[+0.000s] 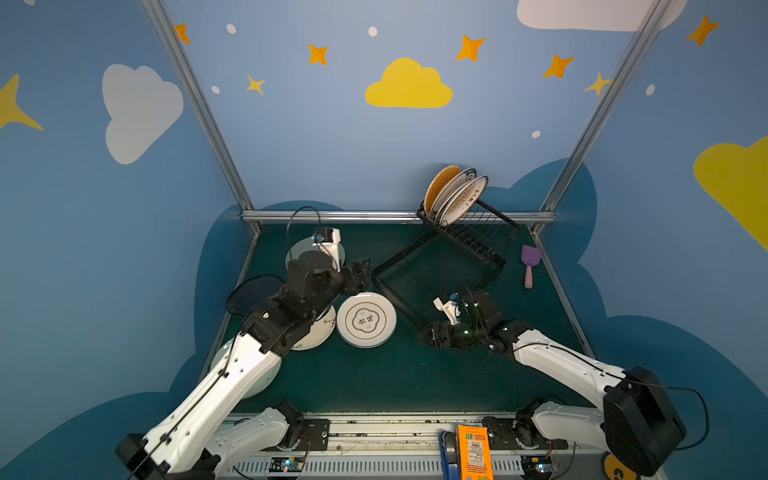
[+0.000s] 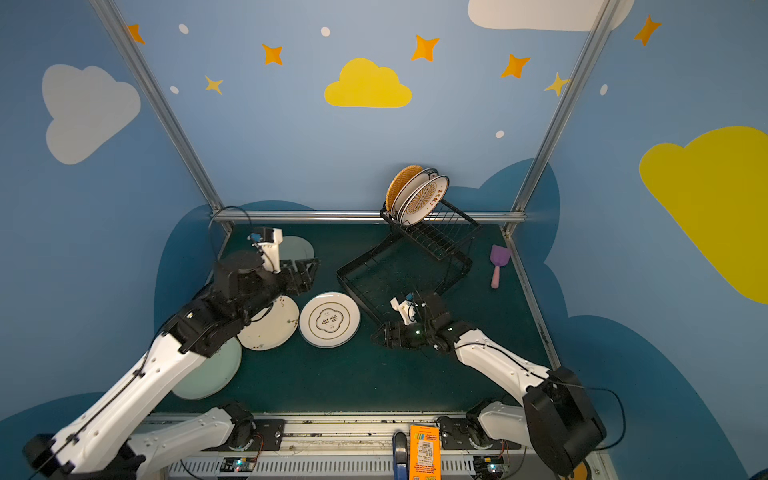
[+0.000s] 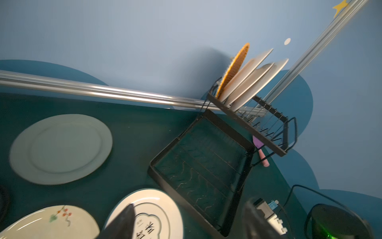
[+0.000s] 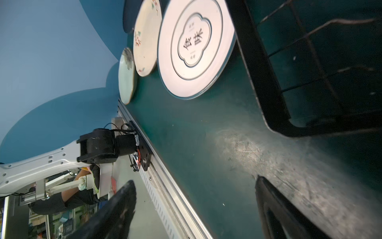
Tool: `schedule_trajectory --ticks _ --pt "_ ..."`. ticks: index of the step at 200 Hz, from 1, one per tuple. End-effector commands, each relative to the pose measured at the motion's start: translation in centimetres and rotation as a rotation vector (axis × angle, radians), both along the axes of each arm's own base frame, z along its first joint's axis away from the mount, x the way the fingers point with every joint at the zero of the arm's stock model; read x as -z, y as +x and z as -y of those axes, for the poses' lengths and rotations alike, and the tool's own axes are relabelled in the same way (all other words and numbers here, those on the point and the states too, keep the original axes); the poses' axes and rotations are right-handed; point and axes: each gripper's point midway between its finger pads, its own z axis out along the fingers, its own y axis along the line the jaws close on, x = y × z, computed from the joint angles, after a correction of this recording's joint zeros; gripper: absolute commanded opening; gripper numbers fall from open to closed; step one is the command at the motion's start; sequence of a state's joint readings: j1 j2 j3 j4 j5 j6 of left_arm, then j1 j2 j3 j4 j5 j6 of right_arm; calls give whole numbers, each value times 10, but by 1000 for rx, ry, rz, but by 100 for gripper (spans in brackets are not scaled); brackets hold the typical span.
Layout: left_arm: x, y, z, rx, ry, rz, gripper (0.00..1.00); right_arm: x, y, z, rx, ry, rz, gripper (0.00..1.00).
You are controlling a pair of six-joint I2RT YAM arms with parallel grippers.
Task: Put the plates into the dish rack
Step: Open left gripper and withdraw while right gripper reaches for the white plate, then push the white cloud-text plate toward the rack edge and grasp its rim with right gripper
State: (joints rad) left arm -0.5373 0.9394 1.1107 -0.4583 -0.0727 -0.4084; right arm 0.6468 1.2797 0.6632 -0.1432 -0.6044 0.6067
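Observation:
The black wire dish rack (image 1: 397, 254) (image 2: 361, 255) stands at the back right. Four plates (image 1: 457, 195) (image 3: 248, 82) stand upright in its raised basket. A white plate with a black flower outline (image 1: 365, 319) (image 3: 165, 213) (image 4: 196, 45) lies flat beside the rack's tray. Left of it lie a cream plate (image 1: 322, 332), a navy plate (image 1: 249, 293), a mint plate (image 2: 212, 370) and a grey-green plate (image 3: 60, 149). My left gripper (image 1: 361, 272) (image 3: 190, 203) hovers open and empty above the flower plate's far edge. My right gripper (image 1: 428, 334) (image 4: 195, 180) is open and empty, low by the tray's near corner.
A purple scoop with a pink handle (image 1: 530, 262) lies right of the rack near the table's right rail. An orange box (image 1: 473, 453) stands at the front edge. Metal rails border the green mat. The left arm covers parts of the cream, mint and grey-green plates.

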Motion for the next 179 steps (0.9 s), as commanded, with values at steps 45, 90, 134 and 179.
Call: schedule_trajectory --ticks 45,90,134,179 --pt "70 -62 -25 96 -247 -213 100 23 18 -54 -12 -110 -75 81" --pt "98 -61 -32 97 -288 -255 100 51 27 -66 64 -148 -50 77" --pt "108 -59 -33 103 -310 -269 100 70 37 -75 155 -155 -45 69" --pt "110 -62 -38 74 -309 -262 100 84 44 -79 283 -201 -50 65"
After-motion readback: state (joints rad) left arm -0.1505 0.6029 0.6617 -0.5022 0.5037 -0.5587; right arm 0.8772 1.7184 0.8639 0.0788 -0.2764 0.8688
